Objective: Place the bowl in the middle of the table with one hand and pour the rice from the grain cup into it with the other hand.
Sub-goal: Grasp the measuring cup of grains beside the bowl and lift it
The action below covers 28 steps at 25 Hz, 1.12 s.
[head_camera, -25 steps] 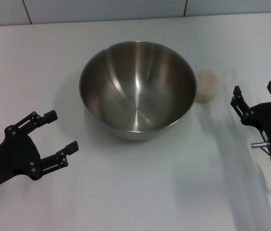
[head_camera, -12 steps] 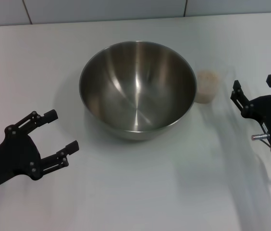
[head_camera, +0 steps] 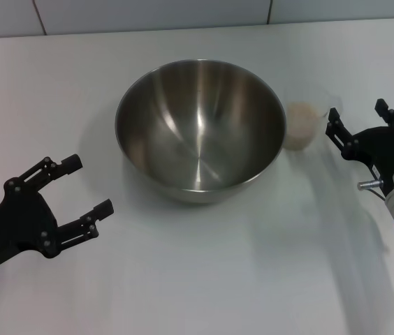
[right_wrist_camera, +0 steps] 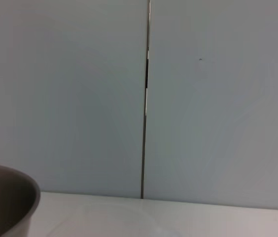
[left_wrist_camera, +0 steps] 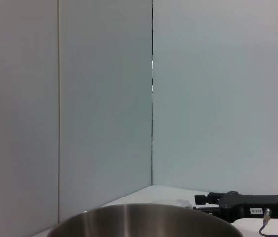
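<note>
The grain cup (head_camera: pixel 303 125) is standing upright on the counter (head_camera: pixel 197 279) beside the bowl (head_camera: pixel 200 129); both the right gripper (head_camera: pixel 363 125) and left gripper (head_camera: pixel 85 185) are spreading empty fingers wide.

The white bench (head_camera: pixel 197 279) carries a large stainless-steel mixing bowl (head_camera: pixel 200 129) near its middle, standing upright. Just beside the bowl, on its right side, stands a small clear grain cup (head_camera: pixel 302 124) with off-white rice (head_camera: pixel 302 113) inside.
</note>
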### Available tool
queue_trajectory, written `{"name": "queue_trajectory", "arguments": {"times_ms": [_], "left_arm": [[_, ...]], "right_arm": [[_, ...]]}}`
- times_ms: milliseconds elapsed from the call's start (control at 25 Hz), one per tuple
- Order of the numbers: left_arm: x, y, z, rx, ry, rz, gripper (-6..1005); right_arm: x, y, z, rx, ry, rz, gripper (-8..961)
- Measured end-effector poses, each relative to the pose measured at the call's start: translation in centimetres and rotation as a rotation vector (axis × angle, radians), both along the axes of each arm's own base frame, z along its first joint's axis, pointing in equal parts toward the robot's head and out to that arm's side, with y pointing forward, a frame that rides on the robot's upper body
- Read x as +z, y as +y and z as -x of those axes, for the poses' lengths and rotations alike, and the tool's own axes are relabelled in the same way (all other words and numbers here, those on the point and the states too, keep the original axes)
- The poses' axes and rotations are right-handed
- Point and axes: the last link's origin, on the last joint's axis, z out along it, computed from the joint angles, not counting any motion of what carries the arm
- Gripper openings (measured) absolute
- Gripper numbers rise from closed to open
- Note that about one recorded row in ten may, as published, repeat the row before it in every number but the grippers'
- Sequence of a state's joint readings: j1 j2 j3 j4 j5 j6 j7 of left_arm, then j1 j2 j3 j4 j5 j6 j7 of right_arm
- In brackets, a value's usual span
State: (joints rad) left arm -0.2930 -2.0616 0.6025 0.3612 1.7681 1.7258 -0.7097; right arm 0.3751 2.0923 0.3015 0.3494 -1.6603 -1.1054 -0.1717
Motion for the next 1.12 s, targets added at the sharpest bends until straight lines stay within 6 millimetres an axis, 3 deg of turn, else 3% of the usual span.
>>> {"name": "queue_trajectory", "arguments": {"times_ms": [480,1120], "left_arm": [[0.2,0.1,-0.1,-0.002,-0.015,-0.020,859],[0.5,0.5,-0.4,-0.010,-0.025,-0.037,860]], "right_arm": [[0.1,1.8,0.2,-0.006,-0.013,0.025,831],[0.5,2.5,0.2,-0.001,-0.027,0.022,831]]}}
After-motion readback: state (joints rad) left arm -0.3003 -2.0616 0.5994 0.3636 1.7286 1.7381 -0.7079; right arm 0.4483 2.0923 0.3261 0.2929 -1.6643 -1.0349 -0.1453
